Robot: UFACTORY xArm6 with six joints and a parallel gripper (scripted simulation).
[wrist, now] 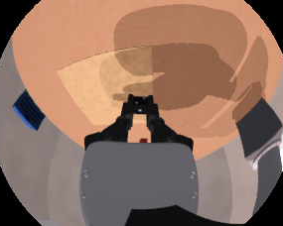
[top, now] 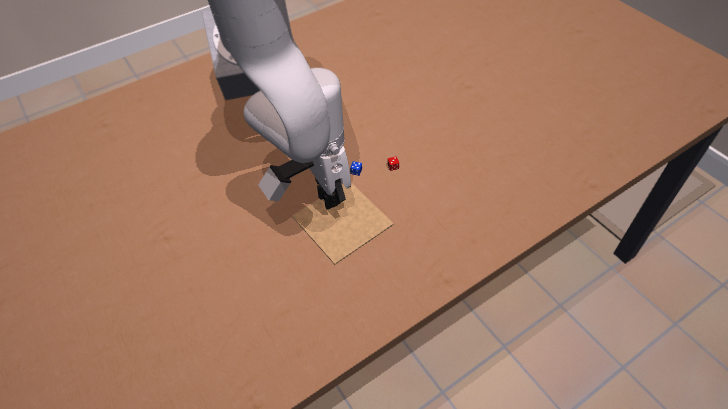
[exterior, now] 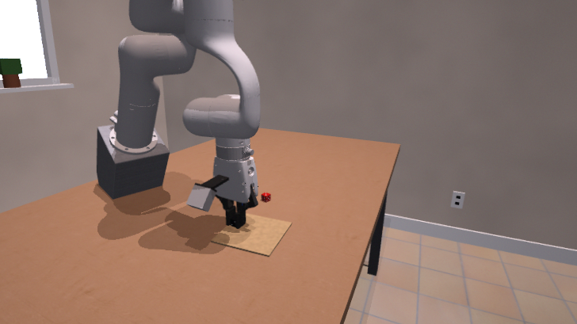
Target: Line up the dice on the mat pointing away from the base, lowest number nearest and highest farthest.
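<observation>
Two dice, one blue and one red, rest off a single tan mat (top: pixel 349 234) (exterior: pixel 264 237) (wrist: pixel 84 81) as the lone arm's end effector (top: pixel 333 201) (exterior: pixel 235 221) (wrist: pixel 140 101) reaches down over the mat's edge nearest the base. Its black fingers are pinching what appears to be a third die, a black one with white pips (wrist: pixel 140 103), though dark on dark makes the outline hard to read. Whether that die touches the mat cannot be told.

The blue die (top: pixel 356 168) sits on the wooden tabletop (top: pixel 483 114) (exterior: pixel 128 277) (wrist: pixel 65 35), just beside the white gripper housing as seen from above. The red die (top: pixel 393 163) (exterior: pixel 265 196) (wrist: pixel 143 141), farther out on the same side, stands apart from both the blue die and the mat; in the wrist view only a sliver of it shows between the finger linkages. The mat lies flat, partly in the arm's shadow.

At the window, one brown pot (exterior: pixel 11 81) holds one green plant (exterior: pixel 10 66) on a white sill (exterior: pixel 42 87). One wall outlet (exterior: pixel 457 200), with two dark sockets, is set into the wall beyond the tabletop.
</observation>
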